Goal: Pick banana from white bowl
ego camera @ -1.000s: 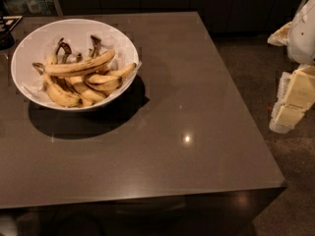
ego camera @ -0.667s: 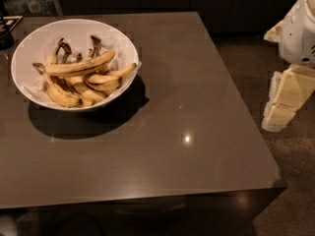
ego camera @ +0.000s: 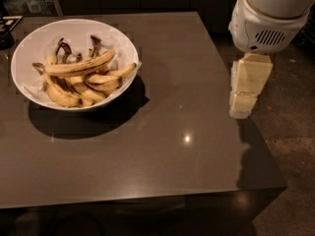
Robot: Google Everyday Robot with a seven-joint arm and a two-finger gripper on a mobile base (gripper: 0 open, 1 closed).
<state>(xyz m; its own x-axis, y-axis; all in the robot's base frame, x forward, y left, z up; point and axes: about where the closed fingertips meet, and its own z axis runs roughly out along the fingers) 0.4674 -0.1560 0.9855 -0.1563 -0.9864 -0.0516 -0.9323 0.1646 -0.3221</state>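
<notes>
The arm is swinging in from the right. A second ago only its edge showed beside the counter (ego camera: pixel 172 146); now its white housing looms beside the counter's right edge. The pincer (ego camera: pixel 244 102) hangs below it as a pale, blocky shape well above the counter's right edge. From where I stand I cannot tell how wide the pincer is set, and I see nothing in its hold.

Nothing else has stirred. The white bowl (ego camera: pixel 39 41) sits where it was, at the back left of the counter. The banana (ego camera: pixel 81 67), the longest one, lies across the top of the heap inside it, with the shorter, more bent ones tucked beneath.

So the approach is under way, but the pick itself is not yet begun. The pincer is well apart from the bowl, with a broad stretch of bare counter between them. To my eye it needs to travel left across that stretch and come down over the banana, which lies uppermost and looks open to a grasp from above.
</notes>
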